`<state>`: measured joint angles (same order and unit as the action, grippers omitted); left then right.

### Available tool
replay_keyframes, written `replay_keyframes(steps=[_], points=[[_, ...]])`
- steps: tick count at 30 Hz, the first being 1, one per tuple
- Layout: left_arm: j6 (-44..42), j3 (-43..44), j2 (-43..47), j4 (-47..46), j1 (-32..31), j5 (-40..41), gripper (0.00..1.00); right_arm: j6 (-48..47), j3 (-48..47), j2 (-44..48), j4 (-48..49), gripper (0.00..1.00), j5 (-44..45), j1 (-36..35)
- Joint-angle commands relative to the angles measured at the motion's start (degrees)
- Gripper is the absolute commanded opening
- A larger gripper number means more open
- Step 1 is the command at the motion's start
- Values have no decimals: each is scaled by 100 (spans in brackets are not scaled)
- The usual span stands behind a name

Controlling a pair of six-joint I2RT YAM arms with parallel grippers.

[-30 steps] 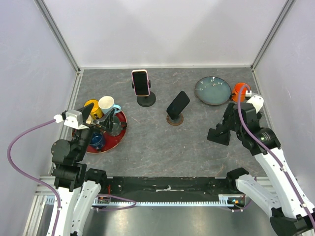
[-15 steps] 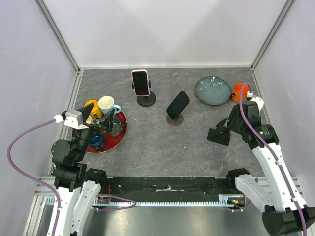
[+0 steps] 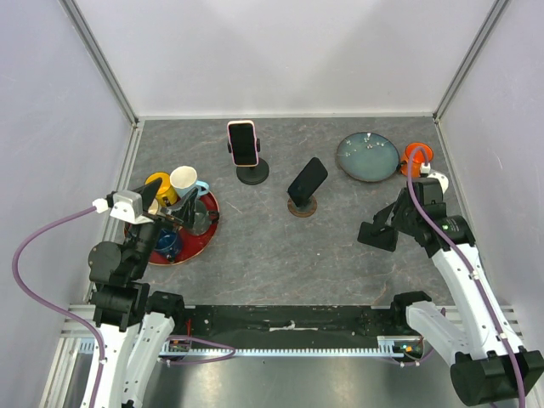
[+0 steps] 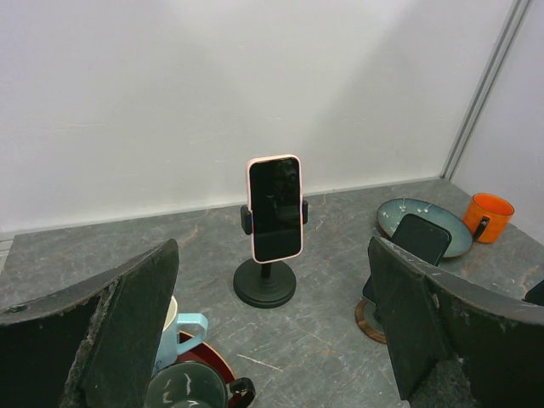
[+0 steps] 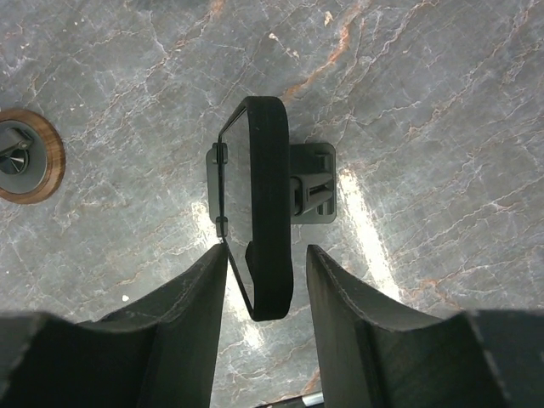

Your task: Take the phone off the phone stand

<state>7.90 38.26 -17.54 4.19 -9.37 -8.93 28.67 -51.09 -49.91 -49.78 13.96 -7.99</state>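
Top external view showed three phones on three stands: a pink-cased phone (image 3: 242,143), a leaning phone (image 3: 308,178) and the black phone (image 5: 268,170). Leftmost sat one red tray (image 3: 202,240) holding perhaps five mugs, my left gripper (image 3: 180,212) spread wide above it. One plate (image 3: 367,157) and one orange mug (image 3: 415,156) followed. My right gripper (image 5: 265,255), half-spread, straddled the black phone on its grey stand (image 5: 310,183) directly beneath, a gap showing beside one finger.

Top view high above near edge, down on whole desk (image 3: 255,255), left wrist high, facing back wall (image 4: 170,102), sharing pink phone (image 4: 274,208), right wrist close, straight down, wooden base (image 5: 21,153) probably shared.
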Motion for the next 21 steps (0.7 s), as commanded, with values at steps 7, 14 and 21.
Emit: replay_keyframes(steps=[7,14,21], points=[[168,6,-21,-111,31,-30,100,-45,-94,166,320,40,213,34],[185,6,-92,-137,31,-118,100,-98,-304,262,311,23,204,43],[194,15,-153,-172,40,-258,100,-194,-533,315,285,0,151,-10]])
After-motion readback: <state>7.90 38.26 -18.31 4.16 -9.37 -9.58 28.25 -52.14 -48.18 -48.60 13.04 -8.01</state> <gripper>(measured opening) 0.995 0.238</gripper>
